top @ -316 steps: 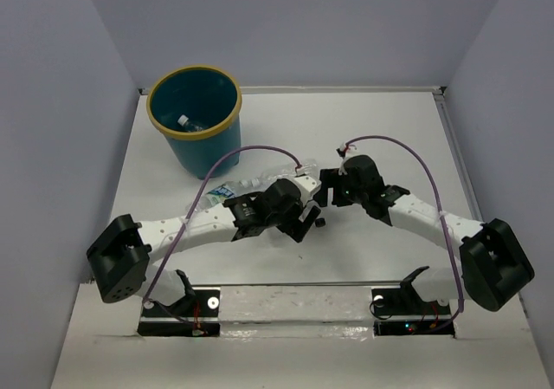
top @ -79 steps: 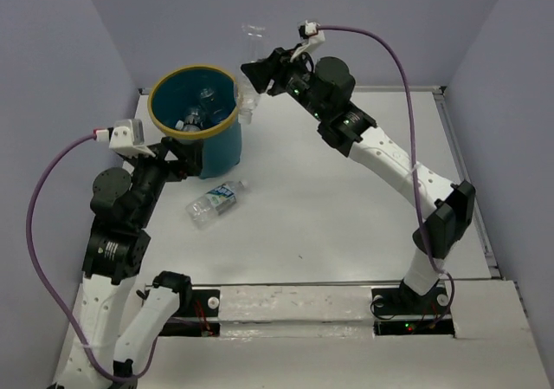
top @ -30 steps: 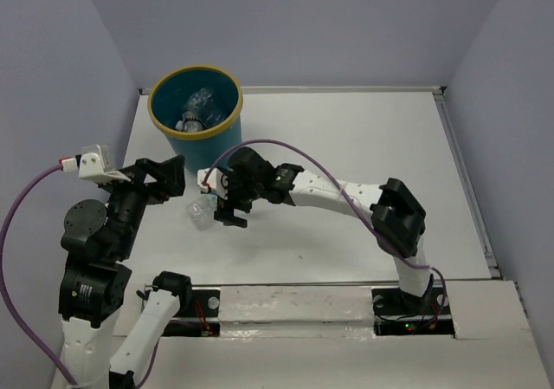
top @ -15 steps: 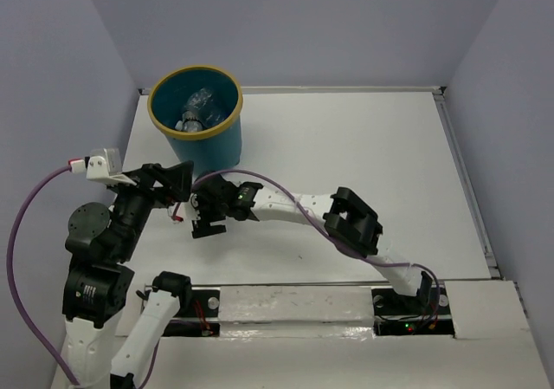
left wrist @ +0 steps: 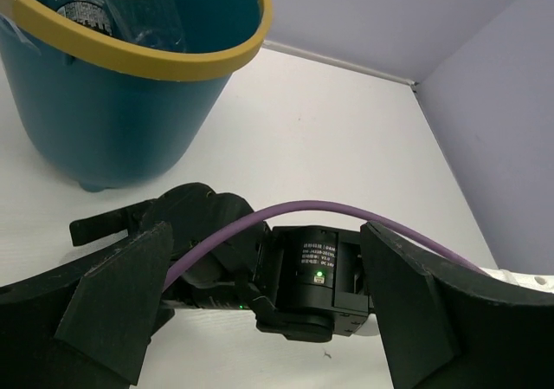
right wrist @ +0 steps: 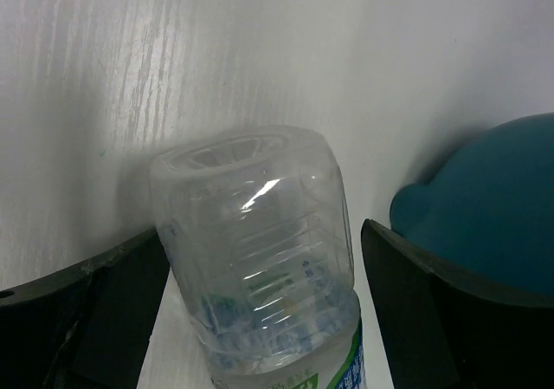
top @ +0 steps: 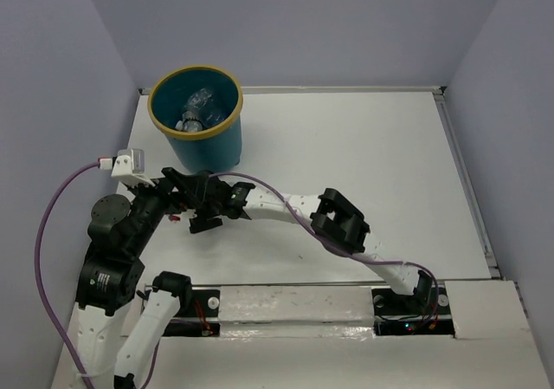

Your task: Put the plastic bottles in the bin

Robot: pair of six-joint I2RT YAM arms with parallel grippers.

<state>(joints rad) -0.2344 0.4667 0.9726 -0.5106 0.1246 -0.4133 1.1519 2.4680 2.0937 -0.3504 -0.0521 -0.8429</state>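
A clear plastic bottle [right wrist: 260,268] with a blue and green label lies on the white table, its base pointing away. My right gripper [right wrist: 262,242] is open and low over it, one finger on each side. In the top view this bottle is hidden under my right gripper [top: 205,219]. The teal bin [top: 210,151] with a yellow rim stands at the back left and holds several clear bottles [top: 197,107]. My left gripper [top: 187,190] is open and empty, just in front of the bin [left wrist: 104,120], above my right wrist [left wrist: 316,281].
The bin's wall [right wrist: 485,198] is close on the right of the right gripper. The right arm [top: 338,220] stretches across the table's front. A purple cable [left wrist: 286,216] arches between the left fingers. Grey walls enclose the table.
My right gripper has slid left and come down around the lying bottle. My left gripper has swung in toward the right wrist. The bin has not moved.
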